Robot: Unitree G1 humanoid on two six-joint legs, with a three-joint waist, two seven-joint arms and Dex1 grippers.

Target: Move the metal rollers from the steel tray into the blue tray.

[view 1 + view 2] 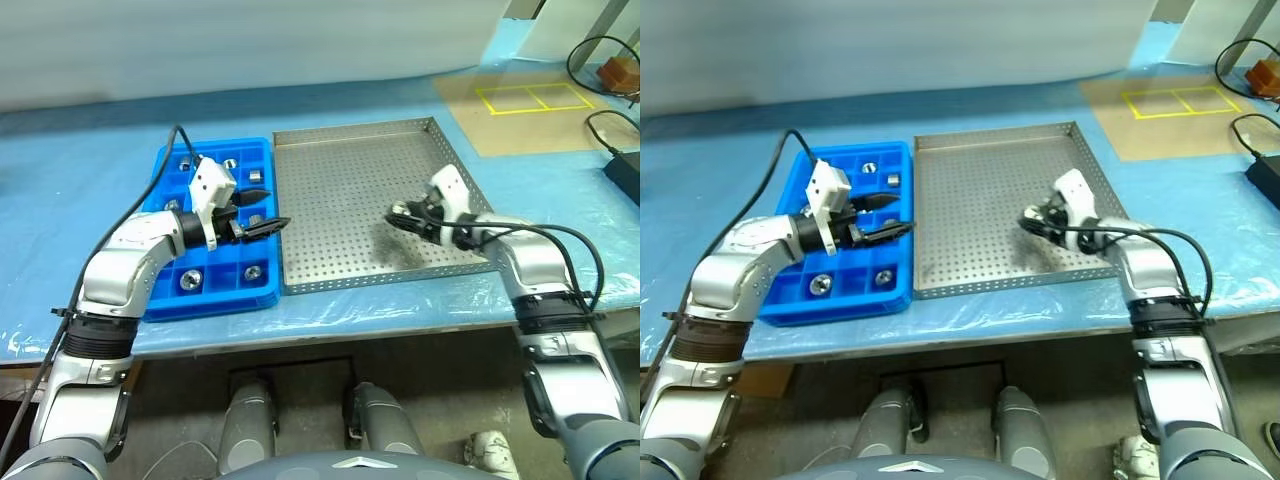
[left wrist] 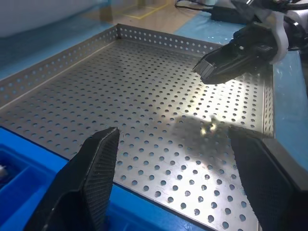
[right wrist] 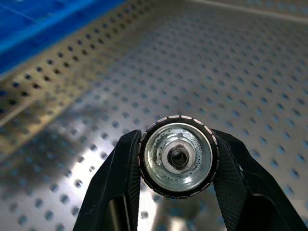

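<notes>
So the right gripper is clamped on one metal roller, a finger on each side of its ribbed rim, held up over the right part of the steel tray. In the right wrist view the roller's flat face and centre hole look straight back at the camera, so its short axis runs along the line of the fingers, pointing toward the perforated floor and the blue tray beyond. No lettering or stamp I can read on that face, just shiny concentric rings and a couple of tiny dimples. The left gripper is wide apart and holding nothing, hanging over the right edge of the blue tray next to the steel tray's left rim, pointing right toward the other gripper. Other rollers already sit in the blue tray's compartments, one per pocket, a few along the far rows and two in the near row, mostly hole-up as far as I can tell. The steel tray sits just right of the blue one, touching or nearly so. Off to the far right there's yellow tape marking squares on a tan board, no writing on it.
</notes>
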